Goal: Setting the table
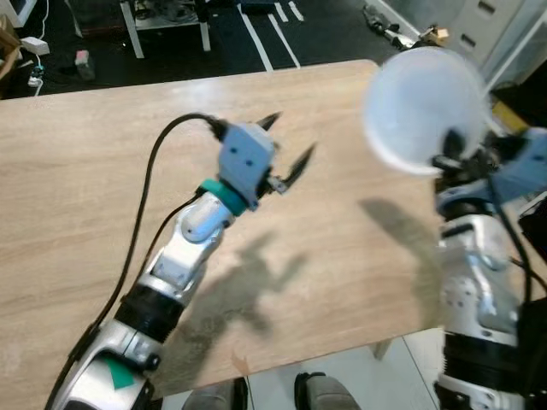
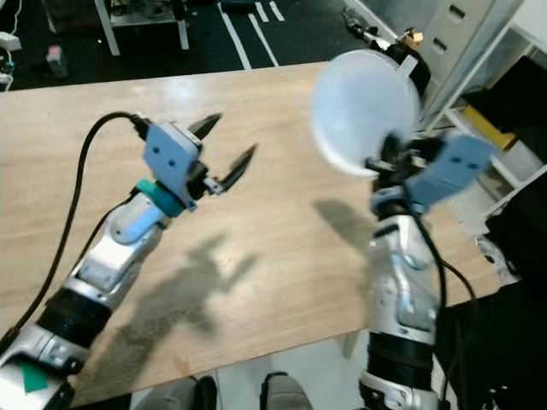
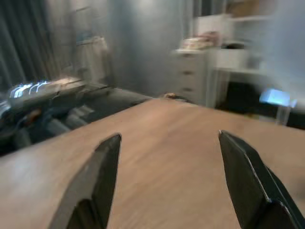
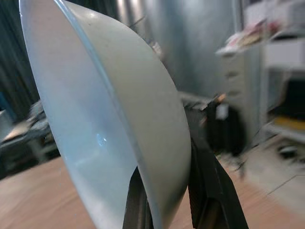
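Note:
A pale blue-white bowl (image 1: 425,109) is held up on edge above the right end of the wooden table (image 1: 77,196), its hollow facing left. My right gripper (image 1: 450,154) is shut on its lower rim; in the right wrist view the rim of the bowl (image 4: 109,119) sits between the two black fingers (image 4: 209,191). My left gripper (image 1: 286,149) hovers over the middle of the table, open and holding nothing. Its two fingers (image 3: 100,176) stand wide apart in the left wrist view, above bare tabletop.
The table's near edge (image 1: 325,354) runs just before my body, with white floor below. Beyond the far edge lie a dark floor with white lines (image 1: 256,38) and a white stand (image 1: 167,26). Drawers and shelves (image 2: 479,51) stand at the right.

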`<state>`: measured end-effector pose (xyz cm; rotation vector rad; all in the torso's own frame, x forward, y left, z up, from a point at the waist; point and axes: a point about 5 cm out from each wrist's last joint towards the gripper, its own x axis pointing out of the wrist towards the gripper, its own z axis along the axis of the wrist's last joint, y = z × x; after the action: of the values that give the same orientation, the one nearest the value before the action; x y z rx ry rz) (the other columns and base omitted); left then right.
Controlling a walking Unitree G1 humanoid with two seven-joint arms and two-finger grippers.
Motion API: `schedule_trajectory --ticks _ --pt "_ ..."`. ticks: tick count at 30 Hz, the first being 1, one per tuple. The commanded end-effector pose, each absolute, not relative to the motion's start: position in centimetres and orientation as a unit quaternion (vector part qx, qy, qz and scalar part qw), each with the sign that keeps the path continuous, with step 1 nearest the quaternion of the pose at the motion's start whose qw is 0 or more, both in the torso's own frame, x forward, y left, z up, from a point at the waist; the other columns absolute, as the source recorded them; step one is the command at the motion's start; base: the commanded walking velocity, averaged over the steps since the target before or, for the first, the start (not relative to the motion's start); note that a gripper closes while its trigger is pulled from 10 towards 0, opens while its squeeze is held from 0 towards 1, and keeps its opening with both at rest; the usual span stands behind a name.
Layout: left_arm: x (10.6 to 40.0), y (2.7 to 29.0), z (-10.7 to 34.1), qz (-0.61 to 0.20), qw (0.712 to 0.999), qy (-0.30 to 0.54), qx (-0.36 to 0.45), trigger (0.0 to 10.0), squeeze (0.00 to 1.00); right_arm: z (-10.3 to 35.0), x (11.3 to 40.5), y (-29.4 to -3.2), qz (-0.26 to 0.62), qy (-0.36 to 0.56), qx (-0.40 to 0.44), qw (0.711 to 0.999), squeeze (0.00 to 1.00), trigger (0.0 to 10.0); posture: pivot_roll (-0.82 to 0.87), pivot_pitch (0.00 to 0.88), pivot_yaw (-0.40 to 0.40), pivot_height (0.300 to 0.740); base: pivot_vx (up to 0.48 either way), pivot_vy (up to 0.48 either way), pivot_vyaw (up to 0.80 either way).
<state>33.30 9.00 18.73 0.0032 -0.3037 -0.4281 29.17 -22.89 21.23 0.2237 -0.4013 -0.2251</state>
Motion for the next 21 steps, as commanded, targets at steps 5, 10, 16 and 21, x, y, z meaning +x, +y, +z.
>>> schedule_trajectory --ticks 5,10,16,21 --pt "34.7 12.5 16.7 -0.094 0.99 -0.107 0.011 10.0 0.0 20.9 29.1 -23.1 -0.127 -0.198 0.097 0.967 0.0 10.0 0.0 0.0 0.059 0.74 0.0 0.0 0.0" --pt "35.0 13.3 17.2 -0.081 0.99 -0.115 0.033 10.0 0.0 20.7 29.4 -23.1 -0.134 -0.197 0.103 0.966 0.0 10.0 0.0 0.0 0.055 0.74 0.0 0.0 0.0" --pt "34.4 12.7 18.2 -0.088 0.992 -0.088 0.023 10.0 0.0 20.5 29.4 -22.7 -0.127 -0.196 0.1 0.967 0.0 10.0 -0.01 0.0 0.054 0.74 0.0 0.0 0.0" --pt "34.3 12.4 18.3 -0.085 0.993 -0.082 0.02 10.0 0.0 20.0 29.5 -22.4 -0.121 -0.188 0.1 0.97 0.0 10.0 -0.01 0.0 0.052 0.74 0.0 0.0 0.0"
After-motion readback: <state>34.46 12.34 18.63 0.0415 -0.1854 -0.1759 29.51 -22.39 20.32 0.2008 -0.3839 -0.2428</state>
